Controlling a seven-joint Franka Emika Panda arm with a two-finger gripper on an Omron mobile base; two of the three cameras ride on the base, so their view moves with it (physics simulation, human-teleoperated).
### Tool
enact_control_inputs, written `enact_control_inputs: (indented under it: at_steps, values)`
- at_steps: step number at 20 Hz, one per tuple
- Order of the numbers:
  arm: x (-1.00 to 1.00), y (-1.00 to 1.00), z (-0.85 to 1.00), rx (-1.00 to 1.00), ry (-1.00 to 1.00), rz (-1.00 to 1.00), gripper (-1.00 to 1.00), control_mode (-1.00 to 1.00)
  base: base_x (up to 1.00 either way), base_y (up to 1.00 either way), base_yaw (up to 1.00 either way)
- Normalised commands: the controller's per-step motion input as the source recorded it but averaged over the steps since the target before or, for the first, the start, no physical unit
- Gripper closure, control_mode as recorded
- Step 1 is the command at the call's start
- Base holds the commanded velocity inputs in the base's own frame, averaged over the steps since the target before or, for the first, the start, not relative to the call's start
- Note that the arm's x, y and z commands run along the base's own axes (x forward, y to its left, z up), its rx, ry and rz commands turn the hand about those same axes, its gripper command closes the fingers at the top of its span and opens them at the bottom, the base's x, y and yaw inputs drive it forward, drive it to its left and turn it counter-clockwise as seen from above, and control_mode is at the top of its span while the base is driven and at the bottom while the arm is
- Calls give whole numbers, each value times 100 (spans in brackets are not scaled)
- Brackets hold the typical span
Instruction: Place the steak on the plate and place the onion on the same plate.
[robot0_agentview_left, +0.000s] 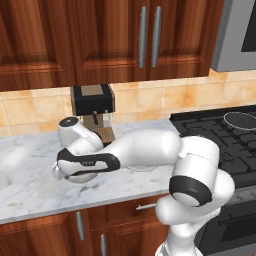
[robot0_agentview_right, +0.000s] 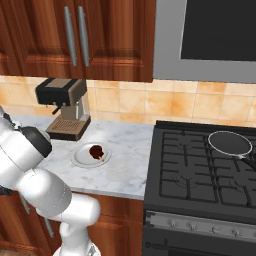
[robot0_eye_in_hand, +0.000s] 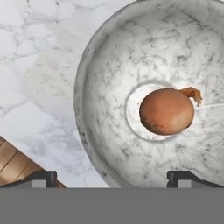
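The onion (robot0_eye_in_hand: 166, 111), a round tan-orange ball with a small dry tuft, lies at the bottom of a deep marbled grey-white bowl (robot0_eye_in_hand: 85, 109) in the hand view. My gripper (robot0_eye_in_hand: 113, 177) hangs above the bowl, open, its two dark fingertips (robot0_eye_in_hand: 41, 176) wide apart with nothing between them. The onion sits right of the gripper's centre line. In the right base view the steak (robot0_agentview_right: 96, 151), a dark reddish-brown chunk with a pale tip, rests on the flat white plate (robot0_agentview_right: 77, 159) on the marble counter, in front of the coffee machine.
A coffee machine (robot0_agentview_right: 62, 107) stands against the tiled wall behind the plate. A black stove (robot0_agentview_right: 200, 170) with a small dark pan (robot0_agentview_right: 230, 143) is to the right. The coffee machine's brown drip tray (robot0_eye_in_hand: 13, 164) shows near the bowl. My arm (robot0_agentview_left: 145, 147) stretches left over the counter.
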Motion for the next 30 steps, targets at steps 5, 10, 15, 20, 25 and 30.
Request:
enact_control_inputs:
  at_steps: [5,10,15,20,25,30]
  values:
    - [8,24,-13,-4,0,0,-100,-100,0,0,0]
    - [2,10,-14,-6,0,-1,-100,-100,0,0,0]
    - [0,1,-14,-2,0,-5,-100,-100,0,0,0]
    - [3,0,-17,0,0,-3,-100,-100,0,0,0]
    - [3,0,-16,0,0,-2,-100,-100,0,0,0]
    - [0,0,-13,0,-2,0,100,-100,0,0,0]
